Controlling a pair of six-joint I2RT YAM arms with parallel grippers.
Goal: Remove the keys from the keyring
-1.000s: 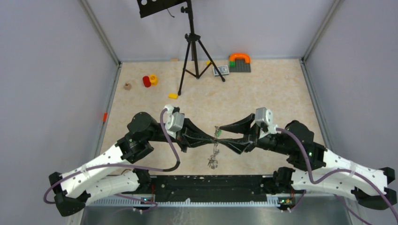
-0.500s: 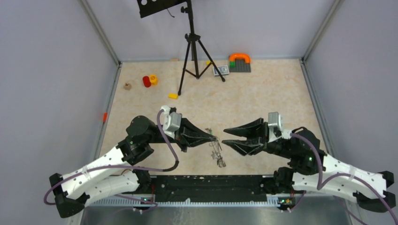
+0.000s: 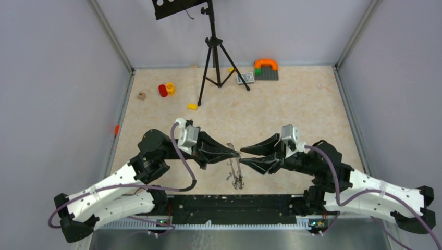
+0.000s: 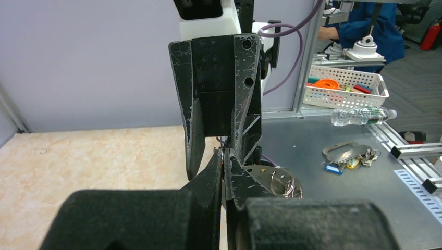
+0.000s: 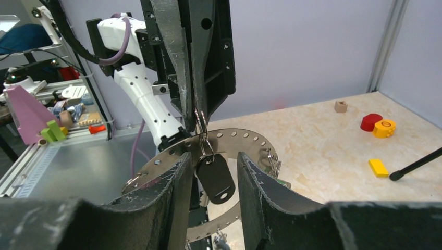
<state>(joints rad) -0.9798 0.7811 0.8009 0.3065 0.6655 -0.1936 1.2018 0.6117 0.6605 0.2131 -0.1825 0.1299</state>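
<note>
The keyring (image 3: pixel 235 169), a flat grey ring pierced with small holes, hangs on edge in mid-air between the two arms. My left gripper (image 3: pixel 238 153) is shut on a small wire loop at its top; in the left wrist view (image 4: pixel 224 156) the ring (image 4: pixel 267 178) shows just past the fingers. Keys (image 3: pixel 238 181) dangle in a bunch from its lower rim. In the right wrist view a black-headed key (image 5: pixel 215 178) hangs from the keyring (image 5: pixel 245 138) between my right gripper's (image 5: pixel 212 159) fingers. They stand open on either side of it, with a gap each side. Top view: right gripper (image 3: pixel 242 157).
A black tripod (image 3: pixel 211 57) stands at the back centre. Red and yellow blocks (image 3: pixel 167 89), a yellow brick (image 3: pixel 192 107), a small wooden cube (image 3: pixel 141 96) and a brick plate with an orange arch (image 3: pixel 266 69) lie toward the far edge. Grey walls enclose three sides.
The right gripper pulled back to the right, then came in again and now straddles the black-headed key. The left gripper kept its hold; the hanging keyring swung slightly.
</note>
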